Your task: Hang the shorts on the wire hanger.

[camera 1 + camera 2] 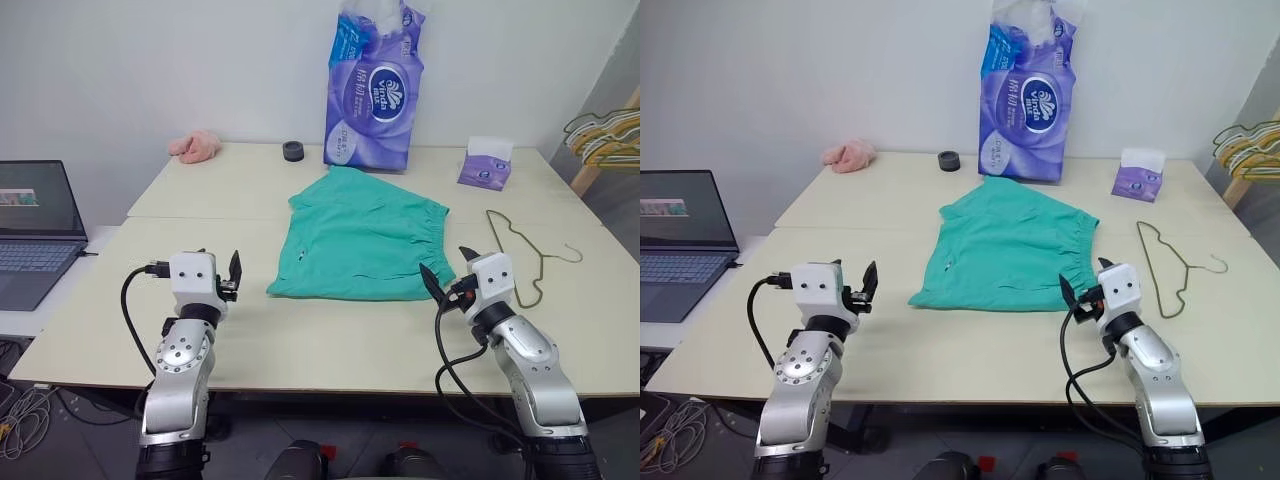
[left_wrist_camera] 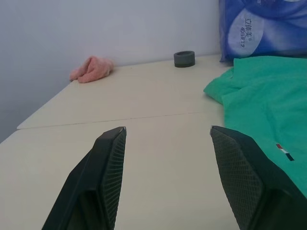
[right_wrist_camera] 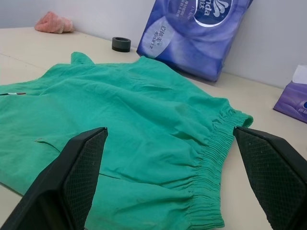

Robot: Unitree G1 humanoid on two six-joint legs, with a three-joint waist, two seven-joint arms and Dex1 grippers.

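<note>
Both pincers hover empty over the near bench (image 1: 330,345), fingers apart: left pincer (image 1: 236,277) just left of the shorts (image 1: 358,237), right pincer (image 1: 447,270) at their gathered waistband corner. The shorts lie flat mid-bench; the wire hanger (image 1: 527,252) lies right of them, apart. Beyond the shorts stands a purple tissue pack (image 1: 372,92).

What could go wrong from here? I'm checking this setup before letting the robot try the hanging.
1. The thin olive-green wire hanger lies flat on the table, so the open right gripper may struggle to get its fingers under the wire.
2. The teal-green fabric shorts lie flat and limp; a pinch might catch only one layer, or bunch the cloth.
3. The open left gripper sits apart from both, so it faces a long reach.
</note>
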